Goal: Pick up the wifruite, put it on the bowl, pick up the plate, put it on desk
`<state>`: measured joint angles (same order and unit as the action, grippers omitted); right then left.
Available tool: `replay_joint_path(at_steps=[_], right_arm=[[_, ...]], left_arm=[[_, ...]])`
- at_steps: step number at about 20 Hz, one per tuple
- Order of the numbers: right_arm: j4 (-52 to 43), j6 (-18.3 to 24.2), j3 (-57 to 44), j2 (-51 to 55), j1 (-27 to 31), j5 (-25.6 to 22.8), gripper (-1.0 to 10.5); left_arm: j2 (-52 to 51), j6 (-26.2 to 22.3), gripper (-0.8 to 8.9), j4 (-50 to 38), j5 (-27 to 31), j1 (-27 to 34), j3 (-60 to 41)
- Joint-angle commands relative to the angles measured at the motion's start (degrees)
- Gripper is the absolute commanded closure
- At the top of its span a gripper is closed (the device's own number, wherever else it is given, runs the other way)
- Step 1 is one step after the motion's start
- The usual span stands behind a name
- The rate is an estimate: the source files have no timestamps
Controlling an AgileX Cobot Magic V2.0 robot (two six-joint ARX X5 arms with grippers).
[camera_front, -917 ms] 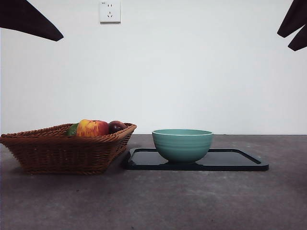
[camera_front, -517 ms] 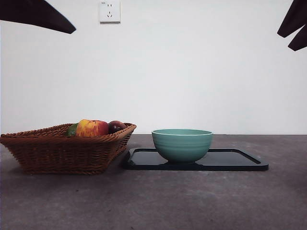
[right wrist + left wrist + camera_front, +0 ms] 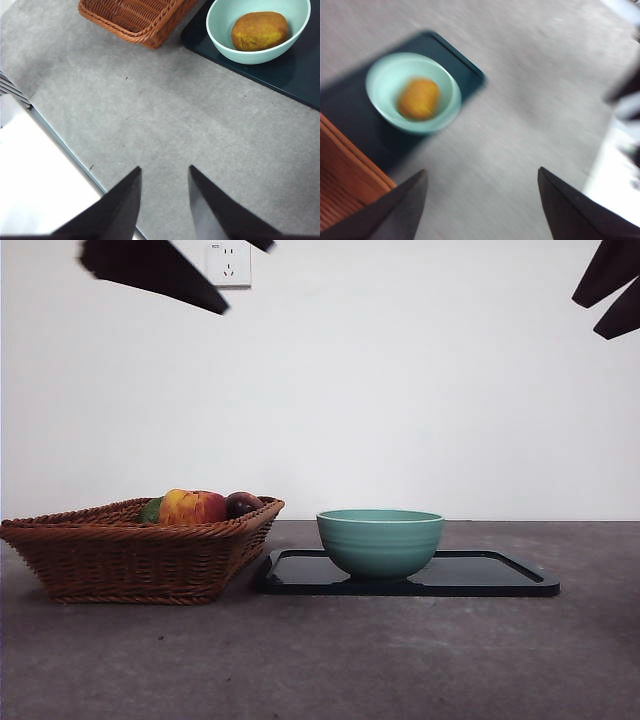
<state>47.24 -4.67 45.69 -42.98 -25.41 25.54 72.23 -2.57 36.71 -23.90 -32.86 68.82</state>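
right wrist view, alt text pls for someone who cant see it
A brown oval fruit lies inside a teal bowl that stands on a dark tray. A corner of a brown wicker basket sits beside the tray on the grey desk. The right gripper hangs open and empty above bare desk, apart from all of them.

Dark grey speckled surface (image 3: 420, 660), matte, runs wide across the front view. Directly on it: brown wicker basket (image 3: 130, 555) to one side, black flat tray (image 3: 500, 575) just beside it, their near corners almost touching. Both sit flat. Rest of the surface in front of them bare grey, a few small dark specks.
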Motion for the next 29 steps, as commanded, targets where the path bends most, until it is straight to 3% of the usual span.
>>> replay_joint_path(at_steps=[1, 13, 21, 29], right_arm=[[0.1, 0.6, 0.4, 0.0, -0.3, 0.6, 8.0], [7.0, -0.7, 0.4, 6.6, -0.3, 2.1, 8.0], [9.0, -1.3, 0.4, 9.9, -0.3, 2.1, 8.0], [9.0, -1.4, 0.4, 9.9, -0.3, 2.1, 8.0]], left_arm=[[7.3, -4.2, 4.69, -0.3, 0.4, -0.4, 7.0], [37.7, -15.6, 4.7, -1.0, 0.6, -0.9, 29.5], [46.4, -23.3, 4.7, -3.4, 1.4, -1.7, 30.2], [49.3, -25.7, 4.7, -6.6, 1.5, -3.4, 30.2]])
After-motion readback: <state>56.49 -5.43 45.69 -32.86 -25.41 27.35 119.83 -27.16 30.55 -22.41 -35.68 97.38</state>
